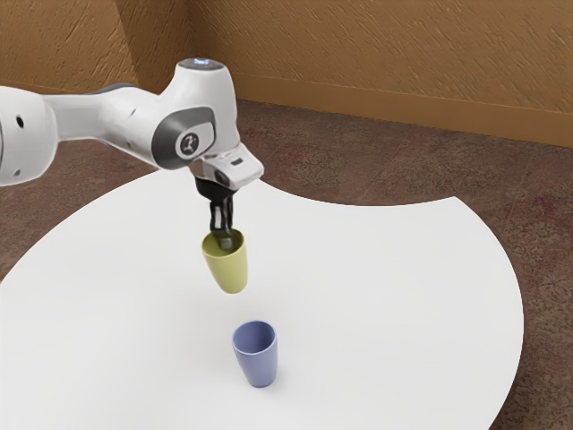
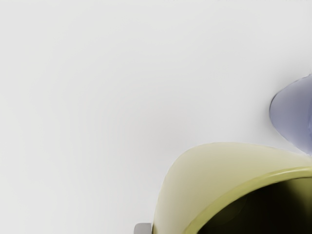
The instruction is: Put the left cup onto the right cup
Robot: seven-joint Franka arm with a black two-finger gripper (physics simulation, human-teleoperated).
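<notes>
A yellow-green cup hangs in the air above the white table, tilted slightly. My gripper is shut on its rim, one finger inside and one outside. A blue cup stands upright on the table, below the held cup and a little toward the exterior view's right. In the wrist view the yellow-green cup looms large just under my hand, and an edge of the blue cup shows beyond it.
The round white table ends at the back and right, and brown carpet lies beyond it. A brown wall runs behind.
</notes>
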